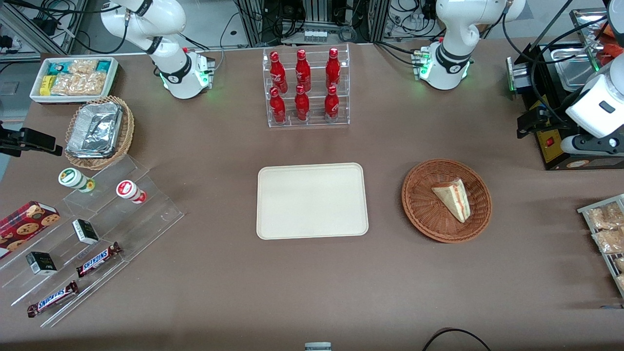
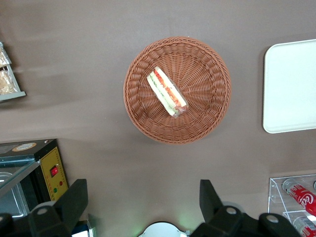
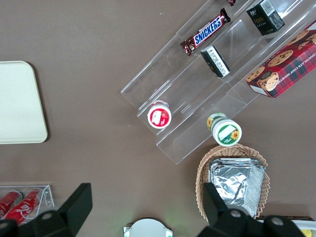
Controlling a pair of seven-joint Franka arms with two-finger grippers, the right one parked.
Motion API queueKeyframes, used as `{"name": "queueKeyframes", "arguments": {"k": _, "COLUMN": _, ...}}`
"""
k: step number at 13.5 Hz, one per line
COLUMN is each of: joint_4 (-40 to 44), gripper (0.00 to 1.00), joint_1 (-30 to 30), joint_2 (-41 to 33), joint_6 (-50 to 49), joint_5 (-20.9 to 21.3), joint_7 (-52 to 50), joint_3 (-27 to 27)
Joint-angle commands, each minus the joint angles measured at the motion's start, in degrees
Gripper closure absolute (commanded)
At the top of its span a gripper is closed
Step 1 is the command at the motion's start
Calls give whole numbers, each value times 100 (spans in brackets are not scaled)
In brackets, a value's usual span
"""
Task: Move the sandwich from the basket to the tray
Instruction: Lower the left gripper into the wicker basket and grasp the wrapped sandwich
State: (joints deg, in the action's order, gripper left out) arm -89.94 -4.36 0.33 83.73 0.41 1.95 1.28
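Desk: one wide brown surface, matte, with lab racks and cables at the edge farthest from the front camera.
White bin: at the parked arm's end, packed with snack packets.
Tan basket: light wicker, just nearer the camera than the bin, holding silver foil containers.
Stepped clear shelf: two small round cups, one green-lidded, one red-lidded; small dark boxes; a red cookie box at its end.
Labels: two bars read "SNICKERS" in white letters.
Bottle rack: clear tiers, six red bottles standing upright, white script too small to read.
Tray: cream, flat, nothing on it, mid-desk, nearer the camera than the rack.
Basket: reddish-brown wicker, beside the tray toward the working arm's end, well apart from it.
Sandwich: lying in the basket, near its middle, red and green filling showing on the cut edge.
Claw: hanging high above the desk, the basket in sight below it, fingers spread wide and released, gripping nothing.
Black machine: at the working arm's end, with a red switch on a yellow panel.
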Motion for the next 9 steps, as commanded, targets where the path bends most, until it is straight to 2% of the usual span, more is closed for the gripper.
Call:
{"name": "queueKeyframes", "arguments": {"k": 1, "joint_4": 20, "gripper": 0, "joint_1": -30, "joint_2": -7, "joint_6": 133, "joint_5": 20, "joint_7": -10, "joint_3": -5}}
{"name": "queueKeyframes", "arguments": {"k": 6, "joint_4": -155, "gripper": 0, "joint_1": -47, "joint_2": 239, "joint_6": 396, "joint_5": -59, "joint_7": -142, "joint_3": -137}}
{"name": "queueKeyframes", "arguments": {"k": 9, "joint_4": -733, "gripper": 0, "joint_1": -47, "joint_2": 275, "joint_6": 923, "joint_5": -120, "joint_7": -151, "joint_3": -181}}
